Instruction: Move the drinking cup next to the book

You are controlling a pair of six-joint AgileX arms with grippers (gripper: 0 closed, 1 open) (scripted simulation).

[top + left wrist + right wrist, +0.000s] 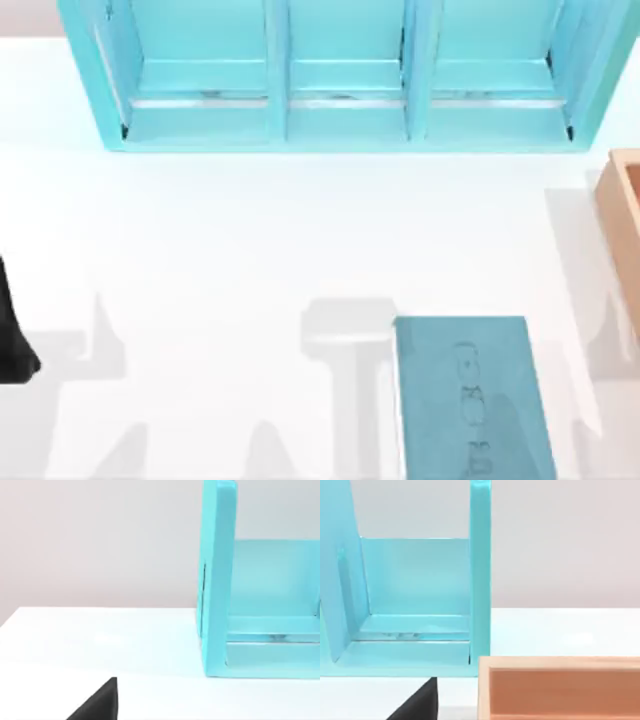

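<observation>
Spanning the far edge of the white table point(250, 240), the big light-blue shelf unit point(340, 75) is standing with three open compartments facing the camera in the top view. From the left wrist view its end panel point(218, 580) is rising upright beside one open bay, and from the right wrist view another upright panel point(480, 570) is closing off a bay on the opposite end.

Lying flat at the near edge, right of centre, the teal-blue book point(470, 400) is showing faint dark outline drawings down its cover. It is sitting well apart from the shelf unit.

At the right edge of the table a tan wooden box point(625, 230) is sitting, partly cut off; in the right wrist view its open top point(560, 687) is lying just in front of the shelf.

A dark shape point(15, 330) is poking in at the left edge of the top view, probably part of my left arm. Whether either claw is open or closed I cannot tell.
</observation>
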